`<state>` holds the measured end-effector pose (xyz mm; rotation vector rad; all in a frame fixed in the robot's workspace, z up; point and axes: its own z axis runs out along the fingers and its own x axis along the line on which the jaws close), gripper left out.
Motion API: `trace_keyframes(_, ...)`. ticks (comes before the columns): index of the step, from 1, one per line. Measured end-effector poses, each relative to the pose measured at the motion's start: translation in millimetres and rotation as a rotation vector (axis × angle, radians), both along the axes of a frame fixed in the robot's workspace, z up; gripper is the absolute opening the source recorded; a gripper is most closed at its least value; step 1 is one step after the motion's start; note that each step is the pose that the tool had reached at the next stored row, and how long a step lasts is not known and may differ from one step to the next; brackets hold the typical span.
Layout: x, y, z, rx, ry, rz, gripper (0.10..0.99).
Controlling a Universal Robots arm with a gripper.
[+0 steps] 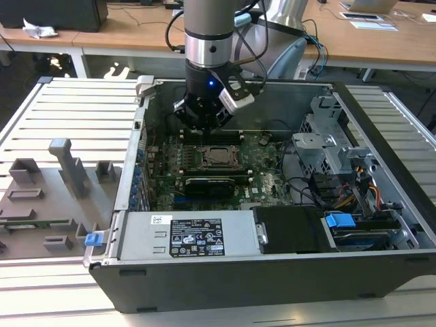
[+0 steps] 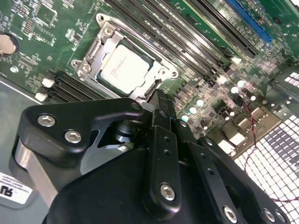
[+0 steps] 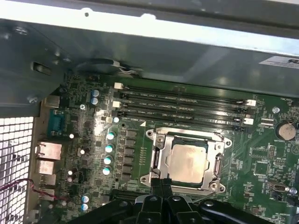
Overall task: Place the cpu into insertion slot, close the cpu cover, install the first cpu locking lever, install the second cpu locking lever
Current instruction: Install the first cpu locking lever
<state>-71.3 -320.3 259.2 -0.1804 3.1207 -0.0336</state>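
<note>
Scene: an open dark grey metal computer case [image 1: 225, 286] lies on a pale slatted table [image 1: 68, 109], with a green motherboard [image 1: 262, 174] inside it.
Arm: a silver and black robot arm [image 1: 210, 34] reaches down into the case from above in the exterior view.
Tool: the black two-fingered tool [image 3: 161, 184] has its fingers pressed together, with nothing seen between them. In both wrist views its tips are right at the edge of the socket's metal frame.
Cpu: the small flat square cpu with a pale silvery metal top [image 3: 188, 161] lies flat inside the insertion slot.
Insertion slot: the square metal-rimmed insertion slot [image 1: 204, 157] sits mid-board, near the long narrow black memory slots [image 3: 187, 100].
Cpu cover: the thin square metal cpu cover with a large window [image 3: 157, 163] appears to lie down over the chip's edges, though the angle leaves this uncertain.
Other: grey plastic fixtures [image 1: 68, 167] stand on the table, to the exterior view's left of the case.
</note>
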Motion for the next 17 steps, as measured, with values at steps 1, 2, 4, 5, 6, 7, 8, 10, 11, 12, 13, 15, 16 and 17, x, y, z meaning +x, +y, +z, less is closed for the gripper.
trace_keyframes(1, -1.3, 0.0, 0.0, 0.0, 0.0, 0.0, 0.106)
trace_keyframes(2, -2.6, 0.0, 0.0, 0.0, 0.0, 0.0, 0.106)
trace_keyframes(4, -5.0, 0.0, 0.0, 0.0, 0.0, 0.0, 0.106)
trace_keyframes(5, -6.7, 0.0, 0.0, 0.0, 0.0, 0.0, 0.106)
trace_keyframes(6, -8.4, 0.0, 0.0, 0.0, 0.0, 0.0, 0.106)
trace_keyframes(7, -10.9, 0.0, 0.0, 0.0, 0.0, 0.0, 0.106)
trace_keyframes(8, -12.1, 0.0, 0.0, 0.0, 0.0, 0.0, 0.106)
trace_keyframes(10, -14.8, 0.0, 0.0, 0.0, 0.0, 0.0, 0.106)
trace_keyframes(11, -16.4, 0.0, 0.0, 0.0, 0.0, 0.0, 0.106)
trace_keyframes(12, -17.9, 0.0, 0.0, 0.0, 0.0, 0.0, 0.106)
trace_keyframes(13, -19.5, 0.0, 0.0, 0.0, 0.0001, 0.0, 0.106)
trace_keyframes(15, -21.5, 0.0, 0.0, 0.0, -0.0001, 0.0, 0.106)
trace_keyframes(16, -22.3, 0.1, 0.0, 0.0, 0.0, 0.0, 0.106)
trace_keyframes(17, -23.1, 0.3, 0.0, 0.0, 0.0001, 0.0, 0.106)
